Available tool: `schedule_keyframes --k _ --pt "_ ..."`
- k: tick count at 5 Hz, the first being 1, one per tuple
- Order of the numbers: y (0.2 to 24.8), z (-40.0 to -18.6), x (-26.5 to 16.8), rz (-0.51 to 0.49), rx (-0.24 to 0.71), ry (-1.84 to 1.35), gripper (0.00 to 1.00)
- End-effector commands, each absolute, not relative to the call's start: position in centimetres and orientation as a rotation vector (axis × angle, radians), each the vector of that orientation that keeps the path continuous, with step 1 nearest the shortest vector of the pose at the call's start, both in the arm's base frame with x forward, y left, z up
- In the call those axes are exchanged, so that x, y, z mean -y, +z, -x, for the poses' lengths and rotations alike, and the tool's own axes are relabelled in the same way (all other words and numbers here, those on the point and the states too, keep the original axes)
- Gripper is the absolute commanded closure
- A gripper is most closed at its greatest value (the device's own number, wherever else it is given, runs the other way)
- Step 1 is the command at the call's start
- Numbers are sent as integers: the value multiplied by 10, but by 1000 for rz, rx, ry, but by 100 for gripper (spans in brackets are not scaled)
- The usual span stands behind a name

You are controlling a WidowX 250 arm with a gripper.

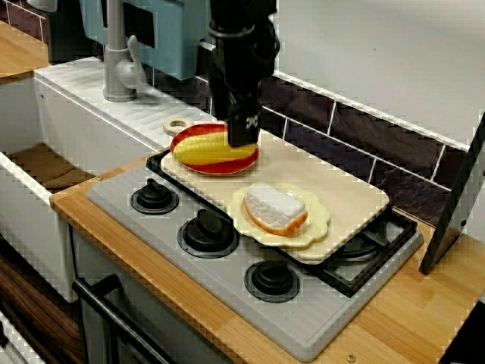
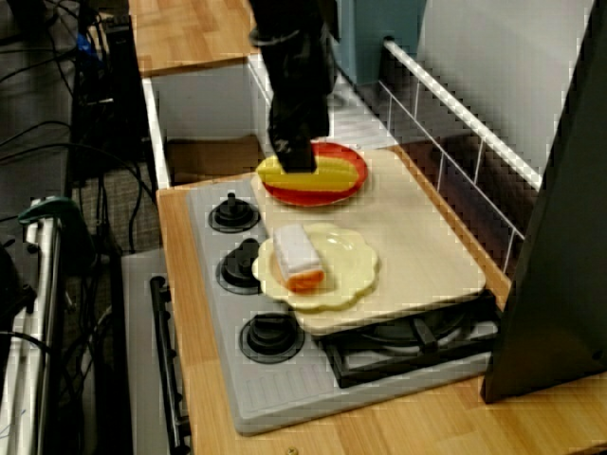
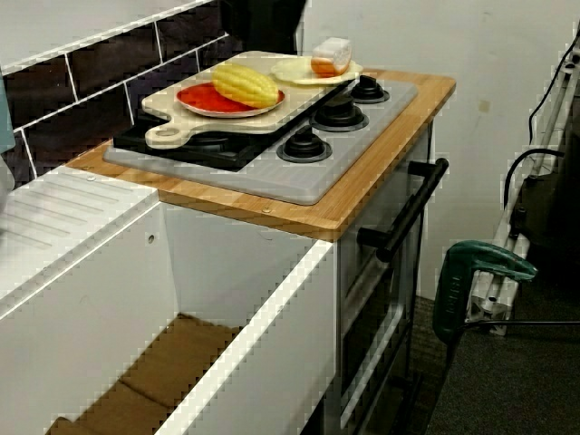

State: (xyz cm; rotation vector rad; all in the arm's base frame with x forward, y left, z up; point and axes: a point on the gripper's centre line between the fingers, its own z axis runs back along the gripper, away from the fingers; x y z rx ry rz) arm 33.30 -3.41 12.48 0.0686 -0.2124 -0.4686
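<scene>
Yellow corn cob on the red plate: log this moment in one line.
hand: over yellow corn cob, grip unclear | cob: lying on red round plate | plate: on pale wooden board

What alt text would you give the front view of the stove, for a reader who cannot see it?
A black gripper is above a yellow corn cob on a red plate, at the back of a pale cutting board laid over a grey stove. Nearer the front, an orange-crusted white wedge lies on a cream plate.
</scene>
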Motion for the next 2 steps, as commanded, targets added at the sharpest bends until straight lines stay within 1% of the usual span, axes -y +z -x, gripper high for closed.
schedule_keyframes --k 1,2 --pt "132 -325 15 -73 230 -406 0" --pt "128 -322 13 -73 230 -404 0"
